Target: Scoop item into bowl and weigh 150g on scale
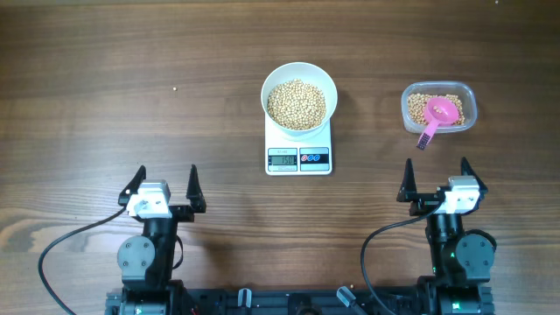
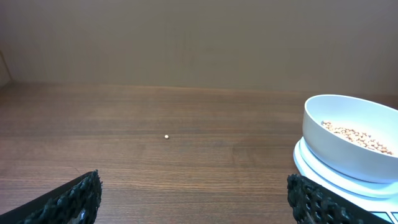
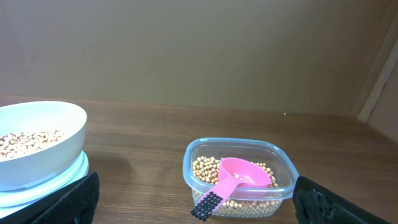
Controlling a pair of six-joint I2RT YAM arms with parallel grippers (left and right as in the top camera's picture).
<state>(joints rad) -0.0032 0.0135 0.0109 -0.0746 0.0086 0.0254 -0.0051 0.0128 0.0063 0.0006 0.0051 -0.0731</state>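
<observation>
The white bowl [image 1: 298, 81] stands on the white scale [image 1: 298, 157], filled with tan beans [image 1: 296, 104]; the display shows digits. The bowl [image 2: 348, 144] is at the right in the left wrist view and the bowl [image 3: 43, 149] at the left in the right wrist view. More beans [image 3: 205, 171] lie in a clear tub [image 1: 438, 108], with a pink scoop [image 1: 440, 114] resting in them, its dark-tipped handle over the rim. My left gripper [image 1: 164, 185] is open near the front left. My right gripper [image 1: 437, 175] is open, just in front of the tub, holding nothing.
A single stray bean [image 1: 175, 88] lies on the wooden table, left of the scale; the stray bean [image 2: 166, 137] also shows ahead of the left gripper. Cables run from both grippers back beside the arms.
</observation>
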